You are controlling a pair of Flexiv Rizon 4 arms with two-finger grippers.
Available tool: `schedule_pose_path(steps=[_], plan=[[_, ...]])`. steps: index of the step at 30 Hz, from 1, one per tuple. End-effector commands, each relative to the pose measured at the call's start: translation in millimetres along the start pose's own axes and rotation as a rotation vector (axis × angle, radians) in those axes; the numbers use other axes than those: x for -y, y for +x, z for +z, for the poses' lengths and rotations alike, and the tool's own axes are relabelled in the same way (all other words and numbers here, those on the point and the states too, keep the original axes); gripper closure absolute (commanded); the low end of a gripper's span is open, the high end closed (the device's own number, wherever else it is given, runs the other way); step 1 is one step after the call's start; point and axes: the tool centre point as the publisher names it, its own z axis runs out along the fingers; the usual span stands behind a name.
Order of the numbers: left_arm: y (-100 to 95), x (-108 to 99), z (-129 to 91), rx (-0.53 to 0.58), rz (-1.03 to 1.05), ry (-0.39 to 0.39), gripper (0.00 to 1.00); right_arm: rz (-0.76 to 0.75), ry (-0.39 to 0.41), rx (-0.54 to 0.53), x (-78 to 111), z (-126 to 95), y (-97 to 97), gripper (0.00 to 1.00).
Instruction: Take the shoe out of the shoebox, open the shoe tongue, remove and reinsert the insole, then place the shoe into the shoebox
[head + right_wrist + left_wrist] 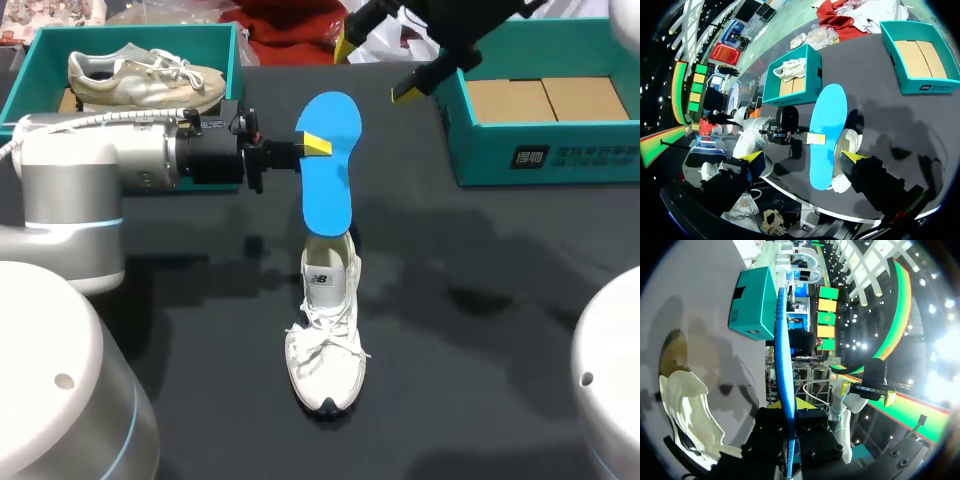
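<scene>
White lace-up sneaker (325,345) is sitting with a flat blue foam insole (328,170) held level in the air, clear of it, the left gripper (315,145) pinching the insole; the right gripper (375,68) is hanging wide open, empty.

Shoebox (585,160) label, shoe (325,345) logo: illeg.

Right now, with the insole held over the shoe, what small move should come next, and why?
Probably bring the open right gripper to the far end of the blue insole: the left fingers clamp it level, its near end is in the air clear of the shoe's opening, and the rest is outside too.
</scene>
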Motion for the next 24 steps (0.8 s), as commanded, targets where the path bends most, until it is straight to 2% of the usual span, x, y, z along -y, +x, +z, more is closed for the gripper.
schedule_pose_path(steps=[1,10,15,24], plan=[[-0.2,-0.2,0.2,0.002,0.0,-0.001,1.0,-0.009,-0.004,0.396,-0.7,13.9,19.9,0.0],[-0.2,-0.2,0.2,0.002,0.0,-0.001,1.0,-0.039,-0.013,0.535,10.4,38.1,55.8,0.0],[-0.2,-0.2,0.2,0.002,0.0,-0.001,1.0,-0.051,-0.003,0.56,14.2,52.3,71.7,0.0],[-0.2,-0.2,0.2,0.002,0.0,-0.001,1.0,-0.069,0.018,0.584,20.5,64.0,83.4,0.0]])
